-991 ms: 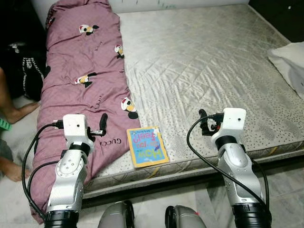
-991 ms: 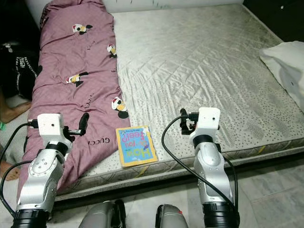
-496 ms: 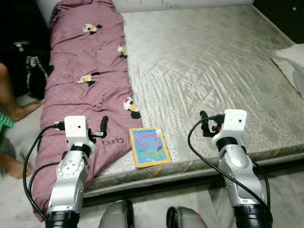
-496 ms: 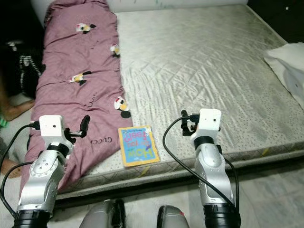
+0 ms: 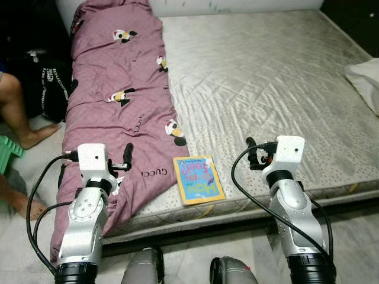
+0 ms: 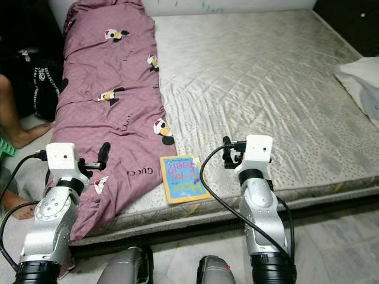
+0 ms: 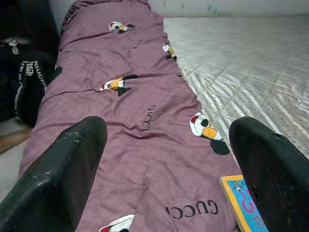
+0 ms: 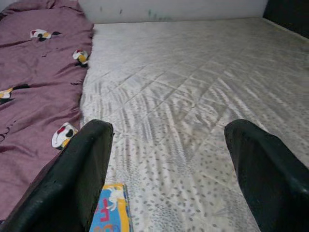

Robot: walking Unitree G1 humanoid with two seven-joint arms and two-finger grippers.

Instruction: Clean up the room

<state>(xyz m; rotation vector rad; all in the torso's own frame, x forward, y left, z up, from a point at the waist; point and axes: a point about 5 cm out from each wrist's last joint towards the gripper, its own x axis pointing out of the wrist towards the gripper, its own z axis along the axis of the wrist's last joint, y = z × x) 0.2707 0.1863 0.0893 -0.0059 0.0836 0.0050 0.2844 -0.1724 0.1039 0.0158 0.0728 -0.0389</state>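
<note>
A yellow and blue picture book [image 5: 199, 179] lies flat near the front edge of the bare quilted mattress [image 5: 266, 77]. To its left a long purple blanket [image 5: 118, 89] with cartoon prints runs down the bed's left side and hangs over the front edge. My left gripper [image 7: 166, 140] hovers open above the blanket's lower part, with the book's corner [image 7: 244, 203] beside its right finger. My right gripper [image 8: 169, 145] hovers open over the mattress, just right of the book [image 8: 110, 212]. Neither holds anything.
A white pillow [image 5: 366, 83] lies at the bed's right edge. On the floor left of the bed are a person's bare legs [image 5: 21, 115], a black bag [image 5: 47, 83] and a green stool [image 5: 9, 154]. Pale tiled floor [image 5: 355, 236] runs along the bed's front.
The whole picture has slid right, so the camera has turned toward the left. Both arms keep the same pose and both grippers stay open.
</note>
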